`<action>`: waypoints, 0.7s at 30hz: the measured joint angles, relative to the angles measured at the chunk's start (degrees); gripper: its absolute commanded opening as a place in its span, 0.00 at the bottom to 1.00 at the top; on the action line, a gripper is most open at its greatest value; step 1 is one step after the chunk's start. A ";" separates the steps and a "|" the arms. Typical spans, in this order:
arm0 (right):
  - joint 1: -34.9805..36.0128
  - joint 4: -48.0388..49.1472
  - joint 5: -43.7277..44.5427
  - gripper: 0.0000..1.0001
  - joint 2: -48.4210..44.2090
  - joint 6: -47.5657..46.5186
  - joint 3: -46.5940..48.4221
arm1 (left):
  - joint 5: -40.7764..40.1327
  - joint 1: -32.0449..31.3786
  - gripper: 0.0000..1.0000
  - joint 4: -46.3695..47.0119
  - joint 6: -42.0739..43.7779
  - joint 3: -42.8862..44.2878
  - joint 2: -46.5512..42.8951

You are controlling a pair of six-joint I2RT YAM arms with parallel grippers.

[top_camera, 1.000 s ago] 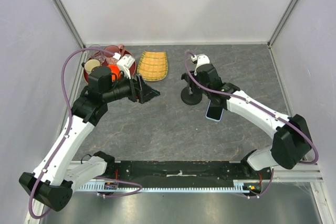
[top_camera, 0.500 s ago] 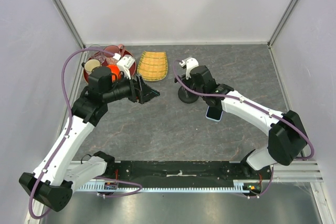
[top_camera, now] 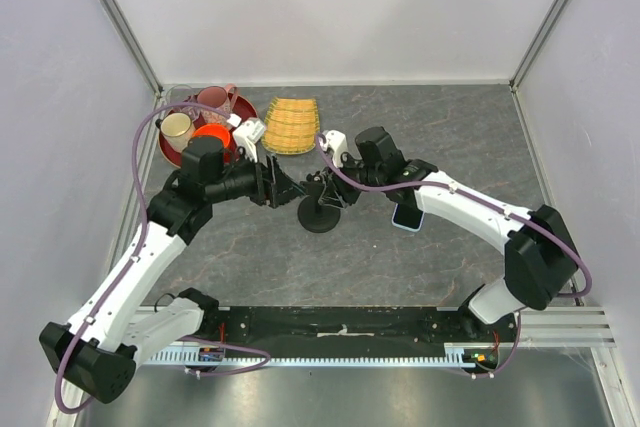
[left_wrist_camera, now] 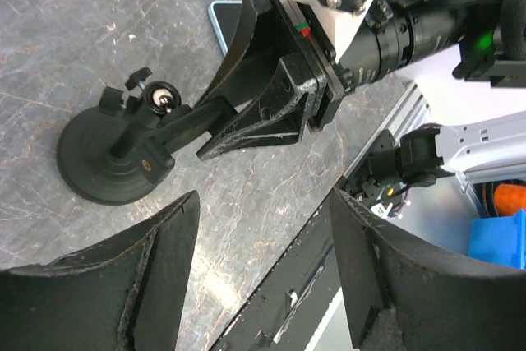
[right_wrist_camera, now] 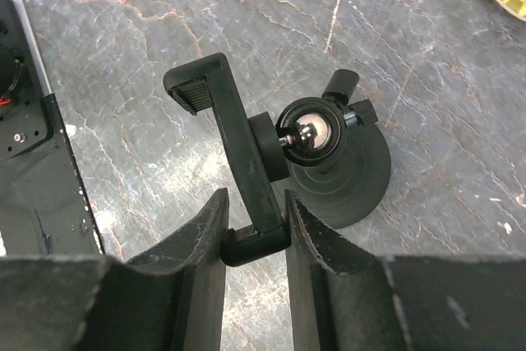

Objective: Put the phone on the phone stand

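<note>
Marble tabletop: right hand pinches the phone stand; left hand spread, empty.

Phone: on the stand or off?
Off. The black-screened, light-blue-edged phone lies flat on the grey table, apart from the black disc-based phone stand, whose clamp holds no phone.

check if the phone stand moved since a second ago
Yes. The phone stand slid left and downward in the top view, away from the phone, which lies where it was.
</note>
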 measured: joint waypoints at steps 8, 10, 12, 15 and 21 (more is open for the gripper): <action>-0.11 -1.62 -3.41 0.00 2.12 -3.37 2.21 | -2.27 -2.69 0.80 0.22 2.80 -5.07 0.00; -0.11 -2.78 -3.80 0.02 2.16 -4.46 2.67 | -3.52 -2.86 0.81 -0.20 3.82 -5.79 0.22; -0.11 -4.37 -4.20 0.08 2.40 -5.64 3.41 | -4.87 -2.89 0.82 -0.68 5.03 -5.95 0.79; -0.11 -7.15 -4.59 0.15 3.50 -7.15 5.53 | -6.54 -2.89 0.81 -0.83 6.82 -5.95 1.79; -0.09 -9.42 -4.33 0.43 4.04 -6.93 6.91 | -7.78 -2.91 0.75 -0.81 9.92 -5.73 5.97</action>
